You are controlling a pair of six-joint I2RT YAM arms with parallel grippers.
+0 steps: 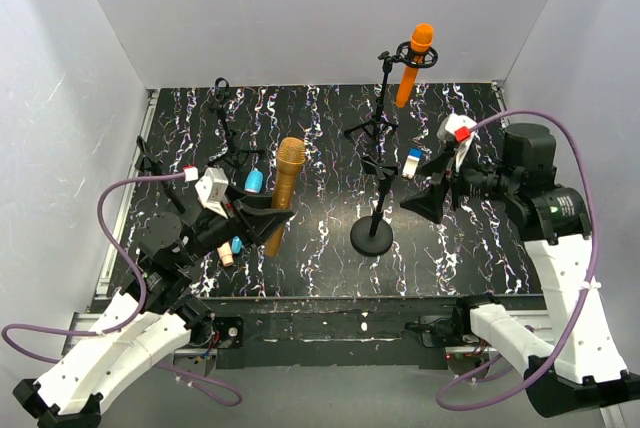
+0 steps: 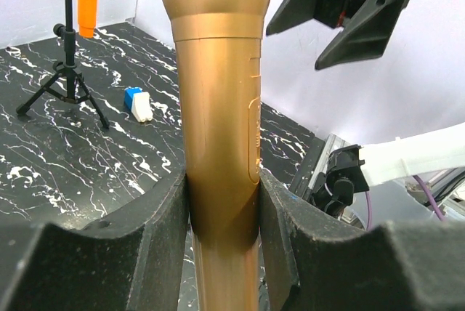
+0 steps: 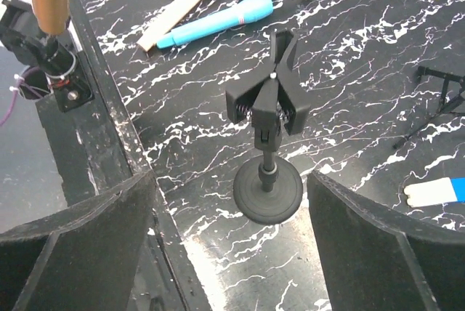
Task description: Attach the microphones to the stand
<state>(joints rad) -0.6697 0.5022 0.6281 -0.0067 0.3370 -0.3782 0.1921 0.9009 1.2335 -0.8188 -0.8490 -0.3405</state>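
Observation:
My left gripper is shut on the gold-bronze microphone, holding it upright above the table; its body fills the left wrist view between my fingers. The orange microphone sits clipped in the tall tripod stand at the back. The round-base stand with an empty clip stands mid-table. My right gripper is open and empty, just right of that stand. The light blue microphone and the pale pink-beige microphone lie flat at the left.
A small blue-and-white block lies near the tripod; it also shows in the left wrist view. Another small tripod stand stands at the back left. The table's front edge runs under my right gripper.

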